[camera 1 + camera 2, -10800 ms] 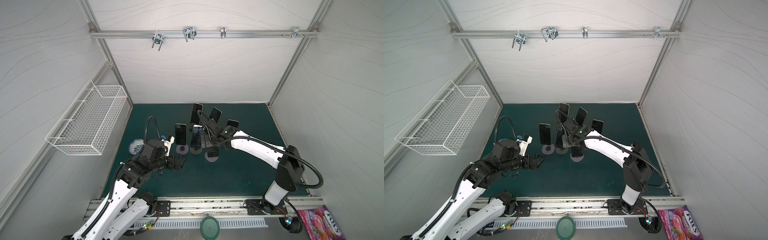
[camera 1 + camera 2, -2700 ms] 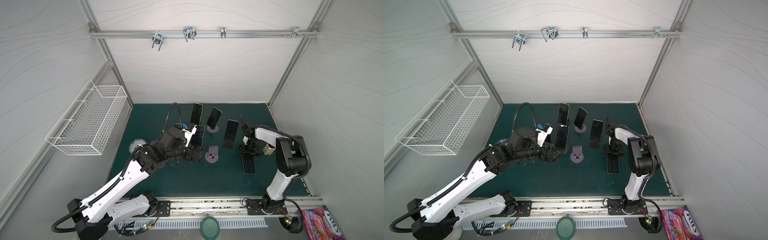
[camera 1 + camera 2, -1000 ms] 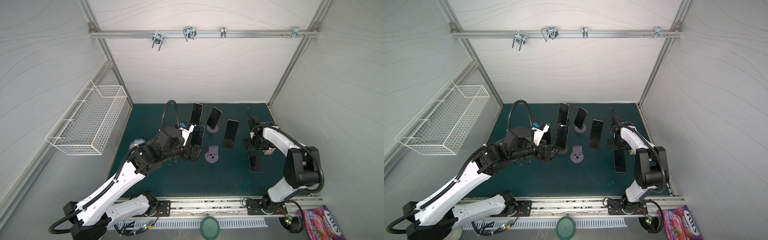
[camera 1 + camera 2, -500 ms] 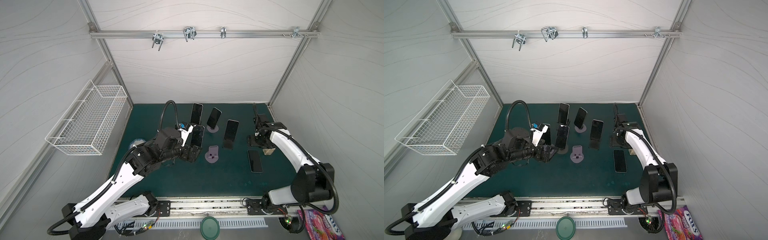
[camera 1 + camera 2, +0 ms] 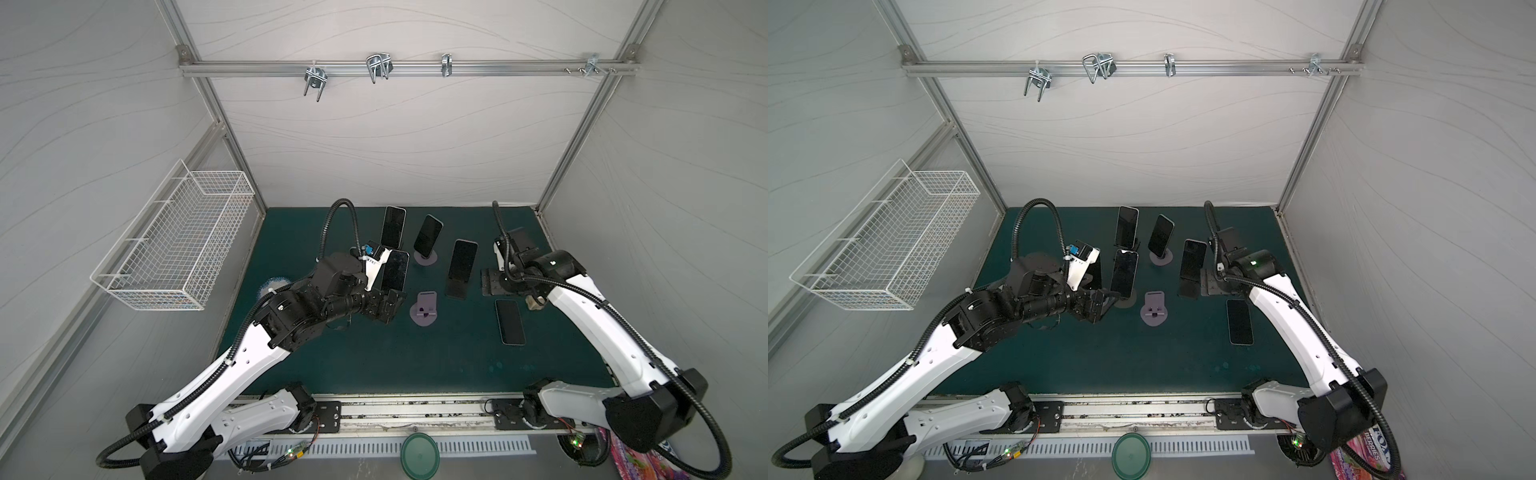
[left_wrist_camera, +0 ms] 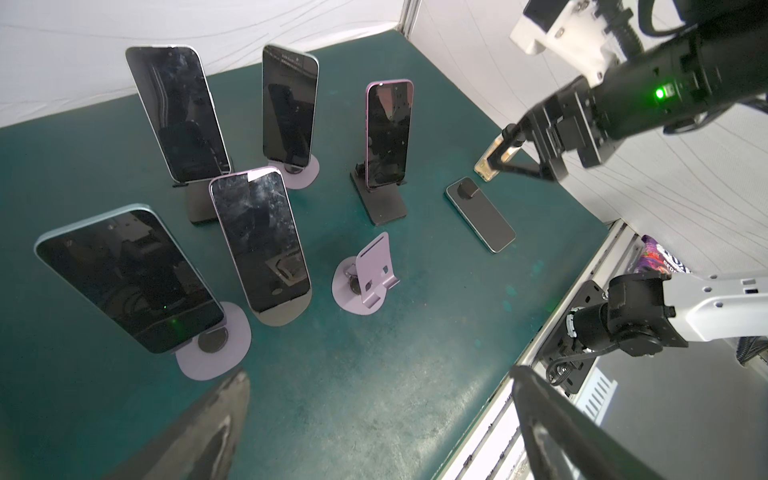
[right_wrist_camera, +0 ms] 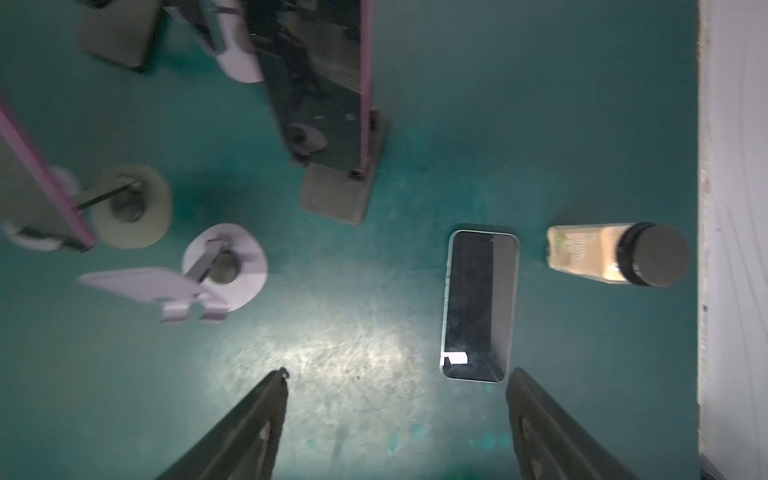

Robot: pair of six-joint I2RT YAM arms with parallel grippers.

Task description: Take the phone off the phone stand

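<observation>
In both top views the left gripper (image 5: 394, 307) hangs with its jaws spread wide and nothing between them. The empty purple stand (image 5: 424, 309) sits just ahead of its fingertips. The right gripper (image 5: 493, 282) is seen from above, so its jaw gap is hard to read there. The phone (image 5: 510, 322) lies flat on the green mat (image 5: 374, 365), just beside that gripper on the base side and apart from it. A bottle (image 5: 534, 303) is half hidden under the right arm. In a top view a fifth standing phone (image 5: 1096, 272) is mostly masked by the left wrist camera.

Left wrist view: both fingers (image 6: 208, 432) are cut off by the frame edge, wide apart and empty. Five standing phones and the bare stand lie ahead. A finger of the right gripper covers part of the bottle.

Right wrist view: the jaws are spread wide and hold nothing. The phone's near end lies just ahead of one fingertip (image 7: 524, 388), and the bottle stands upright beside the phone. The stands farther off are smeared and cut off.
</observation>
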